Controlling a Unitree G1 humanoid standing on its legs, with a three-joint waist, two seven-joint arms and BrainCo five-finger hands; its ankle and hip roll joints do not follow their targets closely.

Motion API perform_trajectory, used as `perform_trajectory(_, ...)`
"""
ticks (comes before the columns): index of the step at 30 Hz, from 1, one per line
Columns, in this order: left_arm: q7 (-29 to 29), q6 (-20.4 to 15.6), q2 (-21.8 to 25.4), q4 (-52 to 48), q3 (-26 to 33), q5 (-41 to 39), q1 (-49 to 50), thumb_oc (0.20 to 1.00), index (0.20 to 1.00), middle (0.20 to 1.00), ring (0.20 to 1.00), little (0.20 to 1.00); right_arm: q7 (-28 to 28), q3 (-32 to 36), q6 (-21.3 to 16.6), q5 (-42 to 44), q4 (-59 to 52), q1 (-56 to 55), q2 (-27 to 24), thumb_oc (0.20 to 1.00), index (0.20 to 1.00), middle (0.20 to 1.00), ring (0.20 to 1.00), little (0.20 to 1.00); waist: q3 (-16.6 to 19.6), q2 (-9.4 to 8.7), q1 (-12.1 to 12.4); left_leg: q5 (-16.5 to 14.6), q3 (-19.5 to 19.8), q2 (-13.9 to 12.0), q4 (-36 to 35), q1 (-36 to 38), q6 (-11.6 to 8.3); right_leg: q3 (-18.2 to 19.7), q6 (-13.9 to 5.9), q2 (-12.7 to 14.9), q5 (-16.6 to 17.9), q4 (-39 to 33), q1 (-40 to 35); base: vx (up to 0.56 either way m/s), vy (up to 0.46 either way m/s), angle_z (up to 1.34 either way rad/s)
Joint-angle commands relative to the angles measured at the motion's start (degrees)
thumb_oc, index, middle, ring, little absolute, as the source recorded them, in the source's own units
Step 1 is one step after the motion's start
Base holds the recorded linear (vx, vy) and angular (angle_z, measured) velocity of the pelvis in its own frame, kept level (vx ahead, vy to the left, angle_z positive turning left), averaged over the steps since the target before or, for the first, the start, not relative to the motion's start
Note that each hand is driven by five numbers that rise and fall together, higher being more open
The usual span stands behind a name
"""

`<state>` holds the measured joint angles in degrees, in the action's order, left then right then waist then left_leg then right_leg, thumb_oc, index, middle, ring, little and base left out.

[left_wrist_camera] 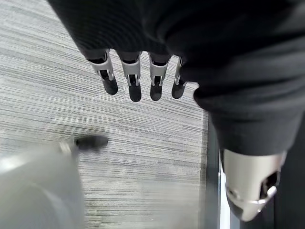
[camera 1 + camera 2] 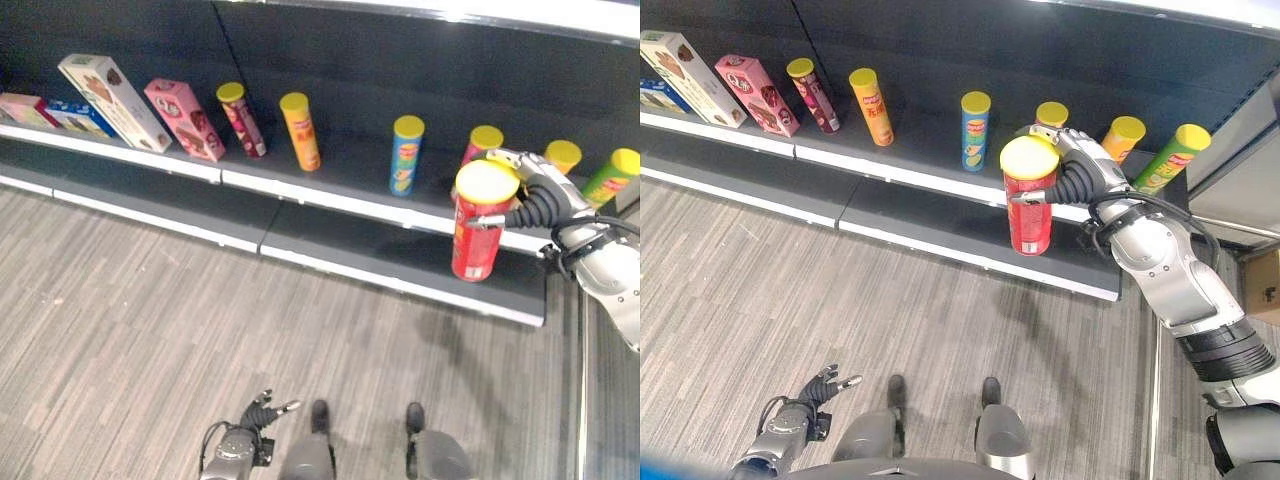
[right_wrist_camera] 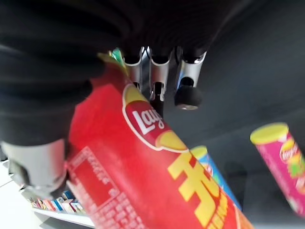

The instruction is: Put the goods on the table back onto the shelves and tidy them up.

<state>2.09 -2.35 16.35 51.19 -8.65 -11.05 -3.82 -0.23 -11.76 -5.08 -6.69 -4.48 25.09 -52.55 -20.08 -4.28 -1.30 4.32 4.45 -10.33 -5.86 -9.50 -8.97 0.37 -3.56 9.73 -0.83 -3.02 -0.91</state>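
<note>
Your right hand has its fingers curled round the red can, gripping it near the yellow lid and holding it upright in the air in front of the shelf, just before the pink can. On the shelf stand the blue can, orange can, dark red can, a second orange can and the green can, with boxes leaning further left. Your left hand hangs low over the floor, fingers straight and spread, holding nothing.
</note>
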Motion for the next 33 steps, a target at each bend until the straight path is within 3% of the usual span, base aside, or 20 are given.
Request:
perform_trajectory(1, 0.77, -1.68, 3.46, -3.87, 0.16, -1.15, 3.78, 1.0, 1.0, 1.0, 1.0, 1.0, -3.17, 4.7, -1.42, 0.17, -4.32, -1.66, -2.69, 0.2, 0.2, 0.2, 0.2, 0.2, 6.17, 1.87, 1.8, 1.58, -1.77, -2.4, 1.02, -5.12, -1.6, -4.69, -3.7, -3.18, -9.19, -1.98, -4.15, 0.39, 0.293, 0.03)
perform_trajectory(4, 0.9, -1.17, 2.6, -1.02, -0.6, 0.95, 2.88, 1.0, 1.0, 1.0, 1.0, 1.0, -2.89, 4.23, -0.71, -1.61, -4.72, -2.43, -0.85, 0.2, 0.2, 0.2, 0.2, 0.2, 7.09, 3.56, 2.21, 2.75, 0.27, -0.97, 1.09, -3.06, -1.97, -2.62, -5.06, -1.24, -9.01, -1.98, -6.35, 0.39, 0.36, -0.43)
perform_trajectory(6, 0.66, -1.06, 3.12, -0.22, -1.14, 1.78, 1.6, 1.0, 1.0, 1.0, 1.0, 1.0, -2.6, 4.12, -0.25, -2.15, -4.97, -2.99, 0.5, 0.2, 0.2, 0.2, 0.2, 0.2, 7.46, 3.81, 2.0, 2.38, -0.09, 0.77, 1.94, -2.59, -0.73, -1.44, -6.34, 1.36, -7.61, -1.81, -6.26, 0.34, 0.394, -1.05)
perform_trajectory(9, 2.18, -0.65, 4.03, 2.12, -2.77, 4.6, -1.25, 1.0, 1.0, 1.0, 1.0, 1.0, -2.51, 1.36, 0.08, -3.11, -5.11, 0.13, 3.63, 0.2, 0.2, 0.2, 0.2, 0.2, 8.55, 2.13, 1.12, -0.79, -3.91, 4.05, 2.31, -0.46, 2.03, 0.9, -8.24, 4.94, -4.81, 1.28, -2.69, 0.33, 0.41, -0.53)
perform_trajectory(12, 3.17, -0.64, 4.36, 2.7, -2.76, 4.88, -2.09, 1.0, 1.0, 1.0, 1.0, 1.0, -2.94, -0.55, 0.16, -3.3, -4.86, 3.1, 4.68, 0.2, 0.2, 0.2, 0.2, 0.2, 8.58, 1.41, 0.95, -2.6, -8.63, 5.18, 2.48, 0.06, 3.89, -1.11, -9.63, 6.8, -0.4, 3.95, 0.87, 0.13, 0.24, -0.86)
perform_trajectory(13, 2.95, -0.51, 4.62, 2.77, -2.88, 5.04, -2.12, 1.0, 1.0, 1.0, 1.0, 1.0, -3.14, -0.09, 0.12, -3.27, -4.81, 2.72, 4.38, 0.2, 0.2, 0.2, 0.2, 0.2, 8.39, 1.3, 0.61, -2.84, -8.7, 5.7, 2.37, 0.19, 4.28, -0.17, -9.19, 5.99, 0.43, 4.71, 1.34, 0.13, 0.202, -0.78)
perform_trajectory(14, 2.86, -0.43, 4.77, 2.88, -2.95, 5.25, -2.2, 1.0, 1.0, 1.0, 1.0, 1.0, -2.89, 1.07, 0.44, -3.36, -5.17, 1.44, 3.97, 0.2, 0.2, 0.2, 0.2, 0.2, 8.05, 1.67, -0.06, -3.22, -8.63, 6.46, 1.95, 0.99, 4.91, 1.87, -8.6, 3.43, 0.17, 5.54, 3.11, 0.16, 0.153, 0.0)
perform_trajectory(16, 3.15, -0.56, 4.63, 3.56, -3.01, 5.69, -2.58, 1.0, 1.0, 1.0, 1.0, 1.0, -3.18, 1.07, 0.29, -2.6, -5.35, 1.95, 4.79, 0.2, 0.2, 0.2, 0.2, 0.2, 7.75, 2.34, -0.35, -4.11, -8.77, 7.05, 1.51, 1.96, 5.39, 0.37, -8.12, 2.33, 0.16, 2.95, 5.05, 0.15, 0.09, 0.17)
perform_trajectory(18, 3.33, -0.59, 4.41, 3.24, -2.92, 5.48, -3.36, 1.0, 1.0, 1.0, 1.0, 1.0, -3.89, 0.77, 0.06, -2.26, -4.82, 2.41, 5.3, 0.2, 0.2, 0.2, 0.2, 0.2, 5.78, 3.17, -1.67, -4.39, -7.94, 7.28, 1.16, 3.19, 5.66, 1.65, -8.22, 0.27, 1.3, 1.42, 10.77, 0.09, 0.019, -0.05)
perform_trajectory(22, 3.25, -0.68, 3.79, 3.2, -3.11, 5.54, -3.37, 1.0, 1.0, 1.0, 1.0, 1.0, -4.8, 2.04, 0.57, -3.65, -4.98, 1.55, 5.1, 0.2, 0.2, 0.2, 0.2, 0.2, 4.93, 2.87, -2.0, -4.47, -7.39, 8.2, 1.25, 4.48, 5.08, 2.54, -8.09, 1.02, 1.44, 0.4, 9.11, 0.09, -0.031, 0.22)
perform_trajectory(28, 3.85, -0.71, 2.8, 4.14, -3.19, 5.23, -3.29, 1.0, 1.0, 1.0, 1.0, 1.0, -7.02, 3.23, 0.91, -6.45, -5.9, 2.5, 5.65, 0.2, 0.2, 0.2, 0.2, 0.2, 4.83, 4.39, -2.31, -4.31, -6.66, 7.49, 1.0, 3.43, 3.9, 0.6, -7.41, 1.04, 1.41, -0.4, 8.7, 0.05, -0.1, 0.14)
perform_trajectory(33, 5.66, -0.74, 2.94, 5.44, -4.48, 4.14, -4.85, 1.0, 1.0, 1.0, 1.0, 1.0, -10.77, -1.58, 1.76, -9.06, -3.06, 13.6, 6.25, 0.2, 0.2, 0.2, 0.2, 0.2, 2.63, 6.38, -0.96, -2.83, -5.75, 7.16, 0.86, -0.05, 3.02, -0.21, -6.83, 0.84, 1.1, -0.54, 10.69, 0.0, -0.071, 0.19)
